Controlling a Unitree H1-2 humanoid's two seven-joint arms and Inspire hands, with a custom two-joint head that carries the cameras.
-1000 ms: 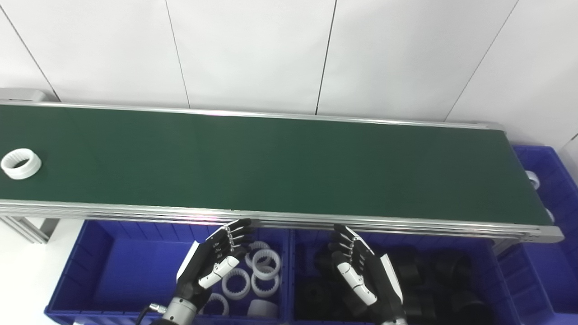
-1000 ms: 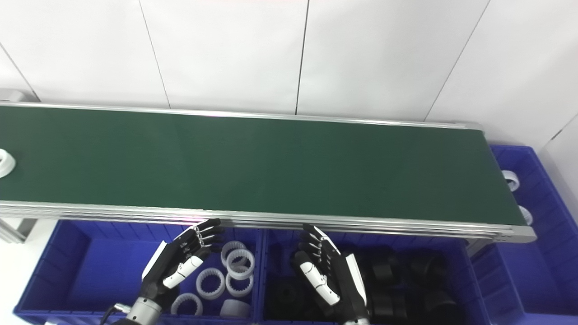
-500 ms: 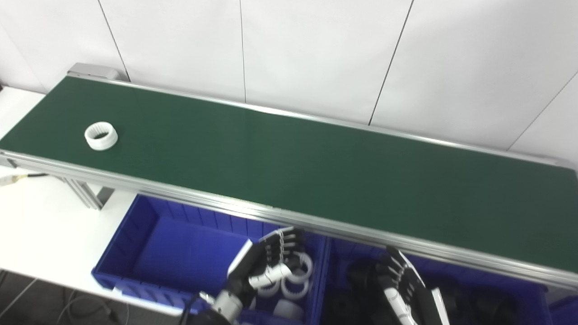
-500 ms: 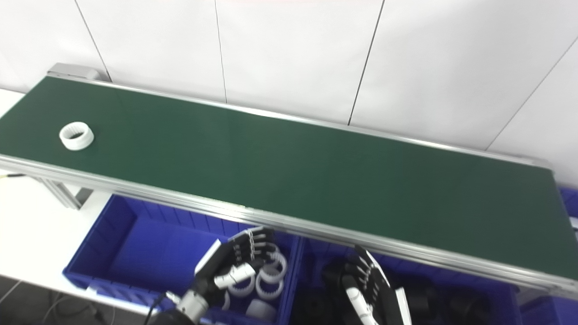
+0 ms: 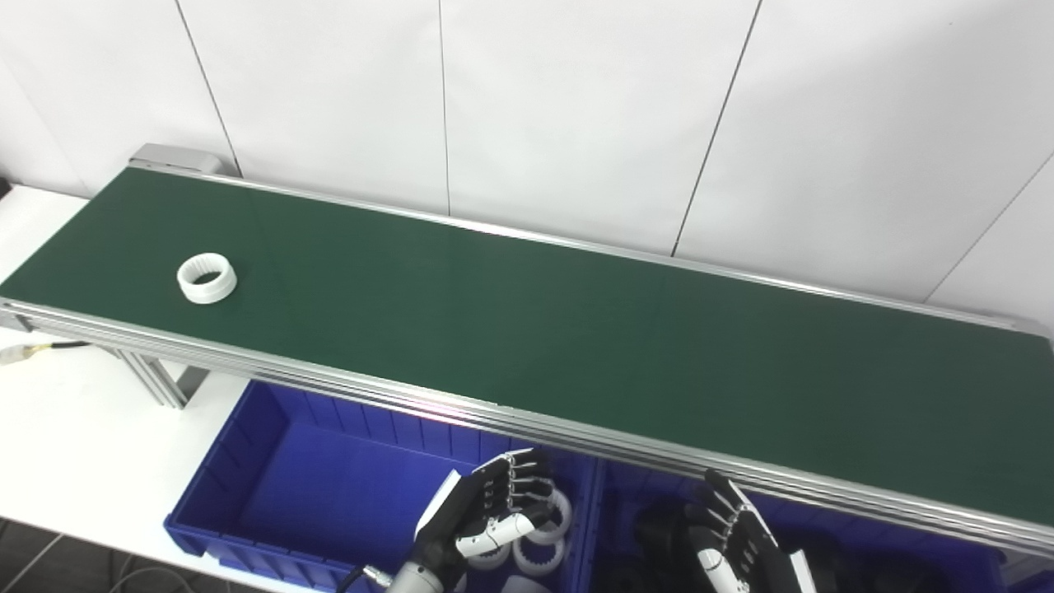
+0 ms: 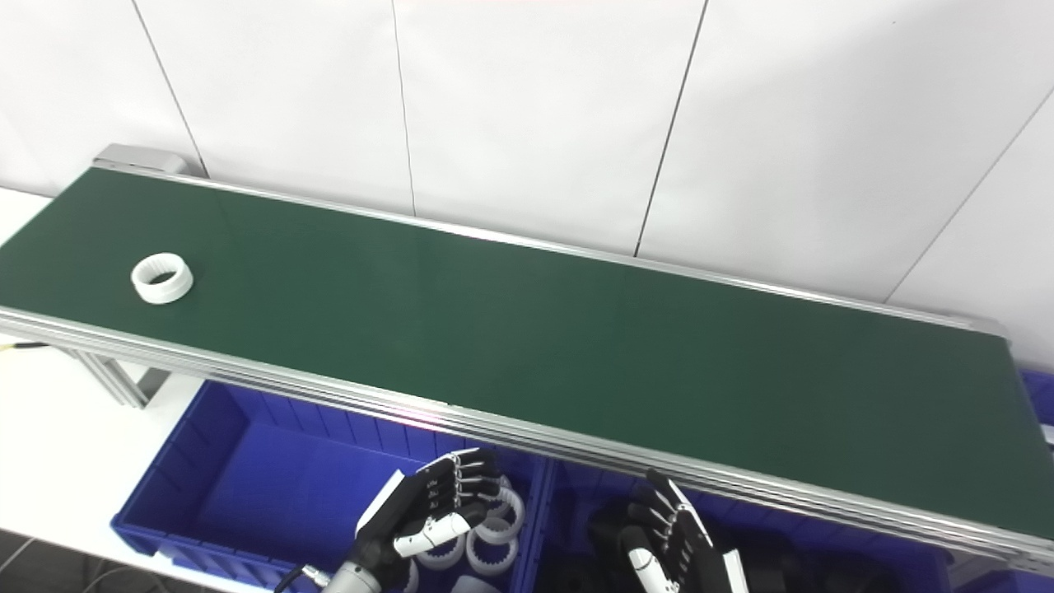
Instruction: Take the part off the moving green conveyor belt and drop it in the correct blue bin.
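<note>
A white toothed ring [image 5: 207, 278] lies on the green conveyor belt [image 5: 527, 329] near its far left end; it also shows in the right eye view [image 6: 162, 278]. My left hand [image 5: 486, 515] is open and empty, hovering over the left blue bin [image 5: 329, 486] that holds several white rings [image 5: 547, 527]. My right hand [image 5: 733, 548] is open and empty over the right blue bin [image 6: 823, 560] of black parts, partly cut off by the bottom edge. Both hands are below the belt's front rail, far from the ring.
The belt's silver front rail [image 5: 576, 432] runs between my hands and the belt. A white table [image 5: 74, 428] lies at the left, with a cable end [image 5: 20, 352]. A white panelled wall [image 5: 576, 107] stands behind the belt.
The camera has swung left and tilted, shifting the whole picture. The white ring has travelled rightward along the belt. Both hands stay open over their bins.
</note>
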